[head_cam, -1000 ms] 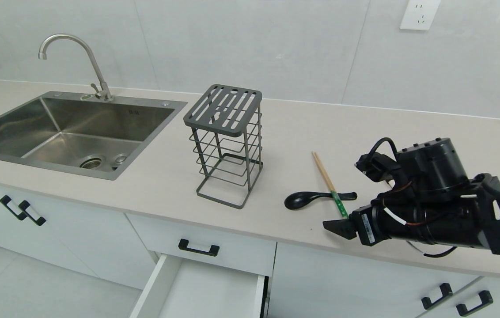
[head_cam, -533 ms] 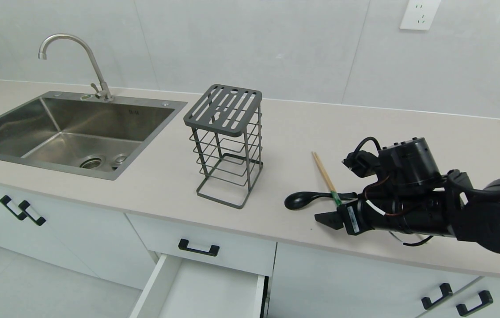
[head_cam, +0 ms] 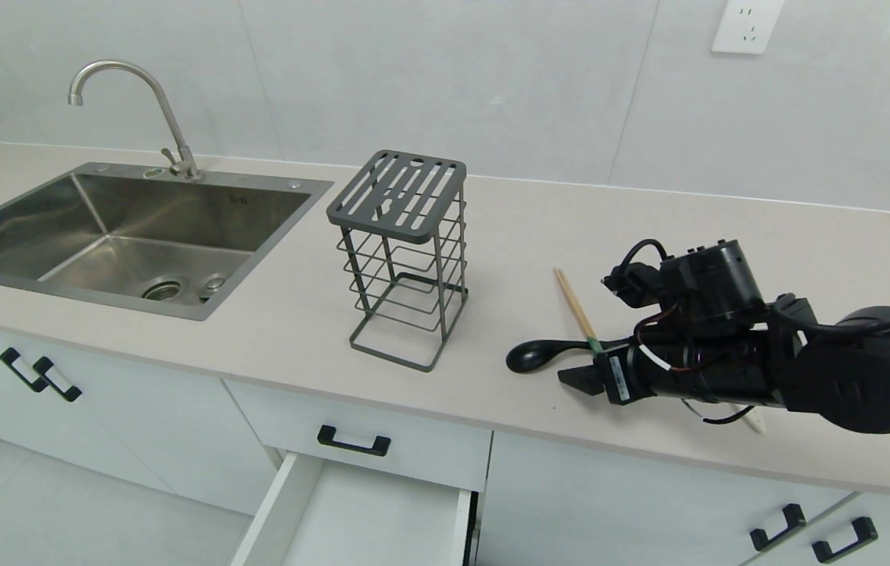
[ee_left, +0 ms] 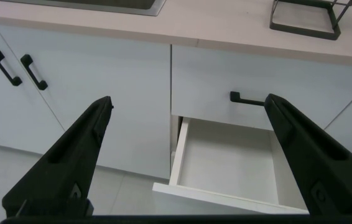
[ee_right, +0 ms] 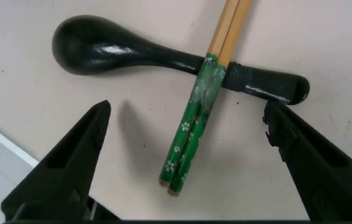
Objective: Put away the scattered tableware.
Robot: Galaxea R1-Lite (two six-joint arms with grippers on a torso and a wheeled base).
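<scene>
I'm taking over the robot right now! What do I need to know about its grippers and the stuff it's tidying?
Right gripper: fingers open, low over the chopsticks and black spoon, holding nothing.
Left gripper: fingers open, above counter height, facing the open drawer.
Things: chopsticks lie across the spoon's handle on the counter, to the right of the wire rack.
Done: nothing put away yet.
Left: probably grasp and stow the chopsticks, then the spoon.
</scene>
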